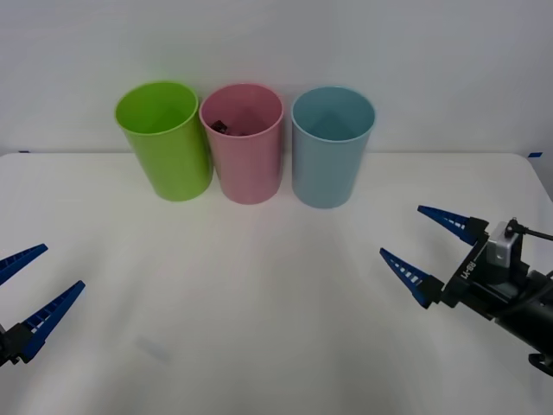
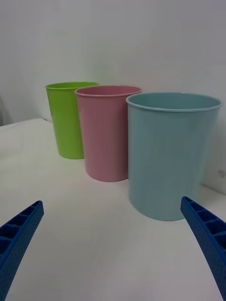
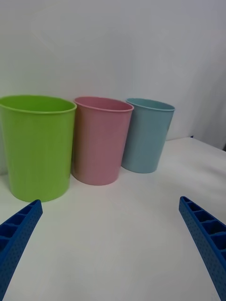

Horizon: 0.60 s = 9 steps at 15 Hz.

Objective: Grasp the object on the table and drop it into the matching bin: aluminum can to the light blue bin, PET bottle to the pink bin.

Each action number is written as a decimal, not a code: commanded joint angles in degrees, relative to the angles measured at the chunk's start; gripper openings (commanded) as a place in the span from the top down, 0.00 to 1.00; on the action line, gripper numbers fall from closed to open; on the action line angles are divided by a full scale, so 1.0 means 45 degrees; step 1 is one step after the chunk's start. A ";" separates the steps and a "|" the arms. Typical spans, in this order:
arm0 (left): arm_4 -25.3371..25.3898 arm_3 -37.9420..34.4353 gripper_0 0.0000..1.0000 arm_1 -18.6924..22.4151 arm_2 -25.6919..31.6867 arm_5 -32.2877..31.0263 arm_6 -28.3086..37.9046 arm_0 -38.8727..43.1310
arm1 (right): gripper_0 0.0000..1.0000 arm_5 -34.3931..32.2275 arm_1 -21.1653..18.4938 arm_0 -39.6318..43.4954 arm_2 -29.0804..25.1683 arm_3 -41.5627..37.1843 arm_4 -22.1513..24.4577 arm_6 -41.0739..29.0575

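A small dark thing (image 1: 218,125), likely the PET bottle, shows inside the pink bin (image 1: 246,164), low against its left inner wall; too little is visible to tell which way it points or how its long axis lies. The drop looks done, so the next move seems only to park the arms. The pink bin stands between the lime green bin (image 1: 168,147) and the light blue bin (image 1: 328,160). Both the left gripper (image 1: 30,290) and right gripper (image 1: 428,246) hang released, fingers spread, above the bare worktop (image 1: 276,328).
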 commanded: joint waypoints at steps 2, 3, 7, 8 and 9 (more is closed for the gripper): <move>0.0000 0.0000 0.00 0.0000 0.0000 0.0000 0.0000 0.0000 | 0.00 -0.1912 0.0004 0.0743 -0.1298 0.0002 0.0593 -0.0212; 0.0000 0.0000 0.00 0.0000 0.0000 0.0000 0.0000 0.0000 | 0.00 -0.2322 0.0024 0.0880 -0.1611 0.0002 0.0769 -0.0290; 0.0000 0.0000 0.00 0.0000 0.0000 0.0000 0.0000 0.0000 | 0.00 -0.4158 0.0004 0.1622 -0.3017 0.0002 0.1569 -0.0641; 0.0000 0.0000 0.00 0.0000 0.0000 0.0000 0.0000 0.0000 | 0.00 -0.4510 -0.0015 0.1818 -0.3212 0.0002 0.1589 -0.0700; 0.0000 0.0000 0.00 0.0000 0.0000 0.0000 0.0000 0.0000 | 0.00 -0.4803 -0.0015 0.2013 -0.3388 0.0002 0.1589 -0.0759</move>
